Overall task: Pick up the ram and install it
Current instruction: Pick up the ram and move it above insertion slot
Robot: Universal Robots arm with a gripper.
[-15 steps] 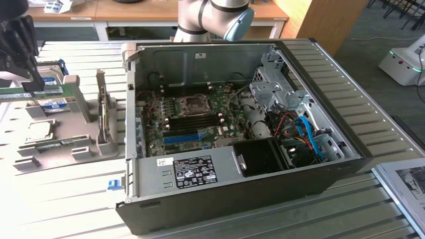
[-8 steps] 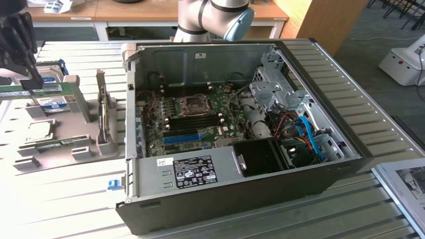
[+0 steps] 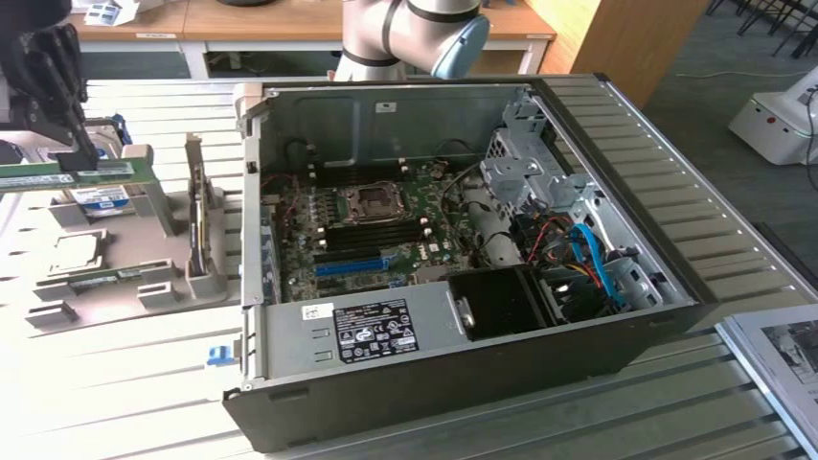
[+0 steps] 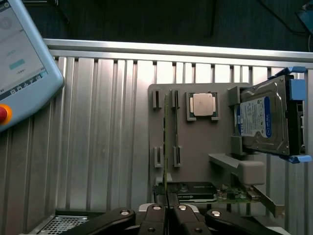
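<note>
Wrist view: claw (image 4: pixel 167 209) is clamped on the ram (image 4: pixel 165 147), which juts edge-on from between its fingertips.

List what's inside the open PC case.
Motherboard with processor socket and blue slot, power supply, black shroud, blue and red cables, drive cage. Whatever lies under the supply and shroud is covered.

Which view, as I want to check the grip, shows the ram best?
The exterior view: the ram shows its long green face, held by the tool. The wrist view shows it edge-on, a thin line in the shut tool.
</note>
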